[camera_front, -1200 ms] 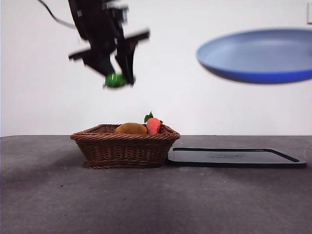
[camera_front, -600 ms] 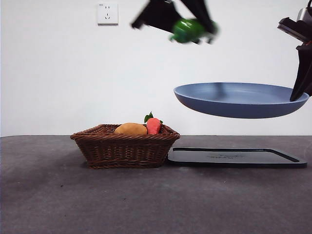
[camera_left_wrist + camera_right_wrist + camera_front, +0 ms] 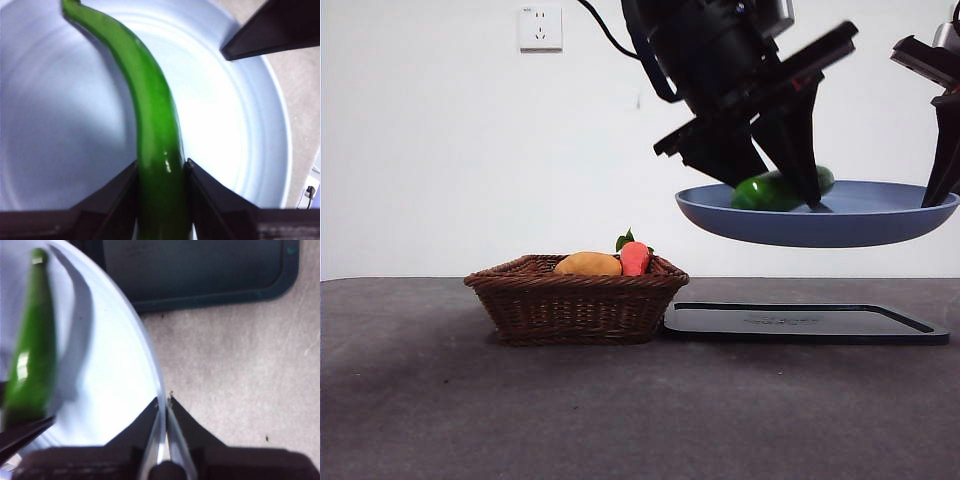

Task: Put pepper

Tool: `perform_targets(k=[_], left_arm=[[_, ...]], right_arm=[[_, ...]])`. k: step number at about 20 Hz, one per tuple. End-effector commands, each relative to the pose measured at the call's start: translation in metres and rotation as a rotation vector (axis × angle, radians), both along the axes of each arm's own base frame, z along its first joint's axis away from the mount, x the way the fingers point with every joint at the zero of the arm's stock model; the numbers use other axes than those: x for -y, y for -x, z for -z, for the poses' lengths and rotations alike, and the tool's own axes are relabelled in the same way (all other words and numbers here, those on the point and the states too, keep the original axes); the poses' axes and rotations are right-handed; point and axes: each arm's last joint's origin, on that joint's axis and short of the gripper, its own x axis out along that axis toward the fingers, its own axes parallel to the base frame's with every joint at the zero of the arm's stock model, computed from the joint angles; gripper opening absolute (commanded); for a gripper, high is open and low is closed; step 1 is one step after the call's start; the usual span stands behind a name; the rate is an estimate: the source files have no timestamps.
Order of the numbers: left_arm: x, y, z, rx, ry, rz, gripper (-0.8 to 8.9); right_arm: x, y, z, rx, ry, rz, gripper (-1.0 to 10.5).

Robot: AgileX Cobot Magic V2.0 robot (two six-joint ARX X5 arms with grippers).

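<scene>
The pepper (image 3: pixel 775 190) is a glossy green elongated vegetable lying in the blue plate (image 3: pixel 880 222), which hangs in the air above the black tray. My left gripper (image 3: pixel 782 185) is shut on the pepper; the left wrist view shows both jaws pressed against the pepper (image 3: pixel 152 125) over the plate's bowl (image 3: pixel 60 125). My right gripper (image 3: pixel 942 185) is shut on the plate's right rim. In the right wrist view its jaws pinch the rim (image 3: pixel 161 405), and the pepper (image 3: pixel 31 360) shows at the side.
A brown wicker basket (image 3: pixel 576 305) stands on the table with a yellow-orange oval fruit (image 3: pixel 588 264) and a red-orange piece with green leaves (image 3: pixel 634 256) in it. A flat black tray (image 3: pixel 805 323) lies to its right, under the plate.
My left gripper carried the pepper from above the basket rightward and down into the plate. The plate dropped lower a second ago and has since held steady.
</scene>
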Motion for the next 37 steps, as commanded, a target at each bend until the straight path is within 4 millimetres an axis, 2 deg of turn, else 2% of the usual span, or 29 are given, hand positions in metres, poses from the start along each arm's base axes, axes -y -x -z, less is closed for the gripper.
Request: perform_targets(k=[1,5,9,11,16,20,24,29,33,37], left_arm=[[0.009,0.001,0.004,0.019,-0.002,0.033,1.29],[0.009,0.003,0.005,0.008,-0.012,0.036,2.33],[0.008,0.004,0.004,0.0,-0.016,0.041,2.33],[0.006,0.006,-0.002,0.004,-0.007,0.042,2.33],[-0.011,0.02,-0.045,0.067,0.062,0.044,2.33],[-0.039,0.042,-0.091,0.137,0.11,0.058,2.33],[-0.081,0.071,-0.14,0.216,0.165,0.062,2.33],[-0.141,0.107,-0.186,0.34,0.21,-0.012,2.33],[-0.172,0.131,-0.207,0.41,0.254,-0.05,2.33],[-0.187,0.144,-0.213,0.43,0.261,-0.065,2.33]], right_arm=[[-0.001,-0.003,-0.004,0.001,-0.014,0.006,0.1],[-0.001,-0.002,-0.003,-0.018,-0.019,0.018,0.1],[-0.001,-0.001,-0.003,-0.045,-0.025,0.034,0.1],[-0.001,0.0,-0.002,-0.062,-0.029,0.046,0.1],[-0.001,0.001,-0.002,-0.096,-0.041,0.088,0.1],[0.001,-0.005,0.0,-0.098,-0.06,0.146,0.1],[0.006,-0.025,0.008,-0.116,-0.072,0.195,0.1],[0.014,-0.074,0.015,-0.113,-0.045,0.23,0.1],[0.017,-0.111,0.032,-0.128,-0.026,0.242,0.1],[0.018,-0.13,0.052,-0.118,-0.028,0.242,0.1]])
